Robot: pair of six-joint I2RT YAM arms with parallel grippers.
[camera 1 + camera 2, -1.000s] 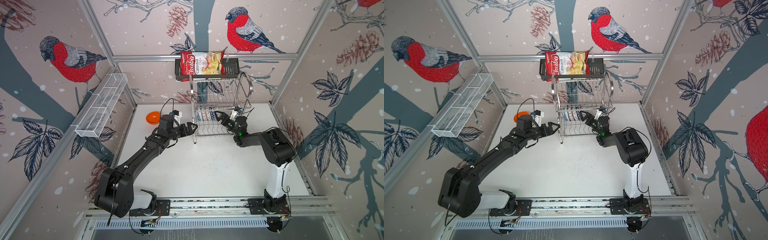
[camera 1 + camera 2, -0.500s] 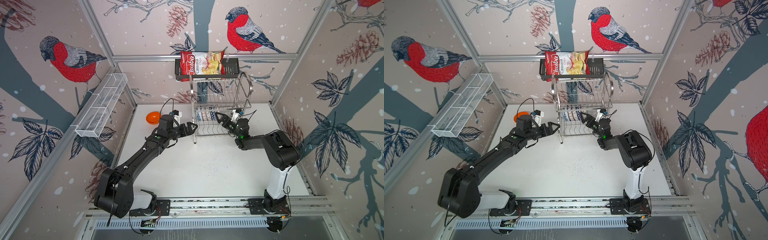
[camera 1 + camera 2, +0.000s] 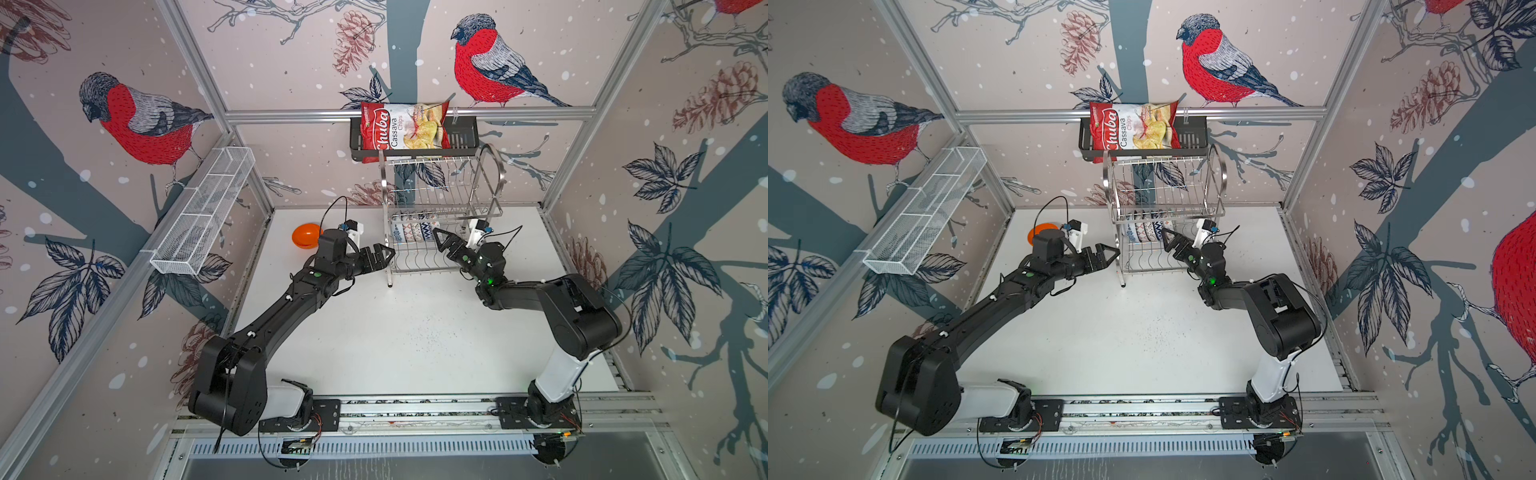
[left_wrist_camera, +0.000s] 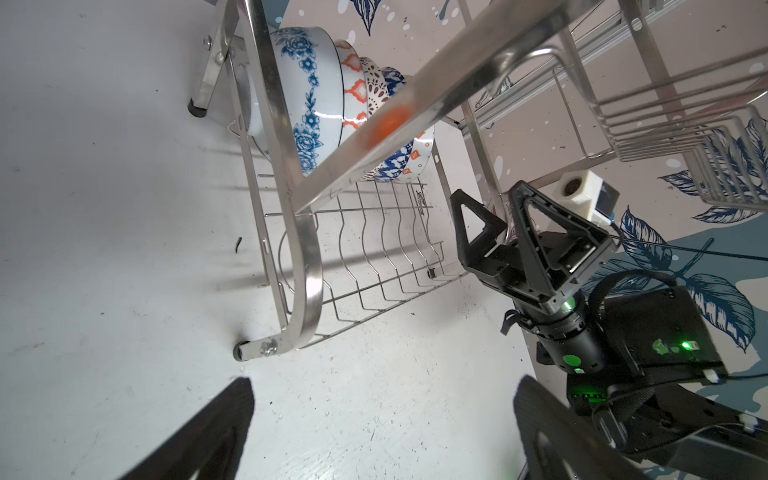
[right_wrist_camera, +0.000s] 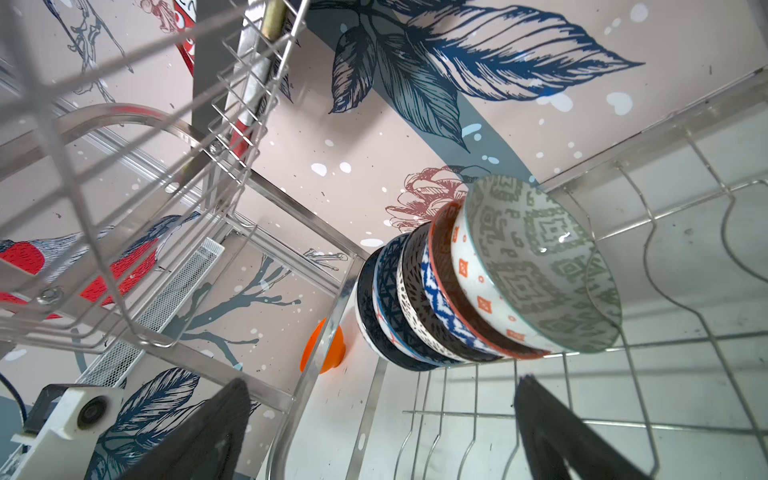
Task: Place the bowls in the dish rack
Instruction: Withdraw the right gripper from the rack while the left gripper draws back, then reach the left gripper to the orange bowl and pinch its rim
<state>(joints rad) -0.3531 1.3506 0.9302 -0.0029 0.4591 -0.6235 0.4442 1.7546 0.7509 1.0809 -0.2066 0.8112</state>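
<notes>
**Five racked, orange bowl left out**

Both pincers spread and empty. Left gripper [image 3: 388, 254] is just beside dish rack [image 3: 490, 183] at 9 o'clock. Right gripper [image 3: 439, 243] reaches in from 4. Five patterned bowls [image 3: 415, 230] stand on edge in the lower tier. Orange bowl [image 3: 306, 236] sits on the table [image 3: 415, 332], farther out at 9. Likely next: left arm fetches it by the rim; free slots are at 6. White speckled top, bird-print walls.

Patterned bowls [image 4: 316, 95] stand on edge in the dish rack [image 4: 305, 266], the right claw [image 4: 488, 193] spread wide beside it.

Glossy orange bowl [image 3: 305, 237] at far left; grey-green patterned bowl [image 5: 540, 266], red-white bowl [image 5: 480, 301], blue-floral bowl [image 4: 307, 95] in shiny steel rack [image 4: 309, 266].
</notes>
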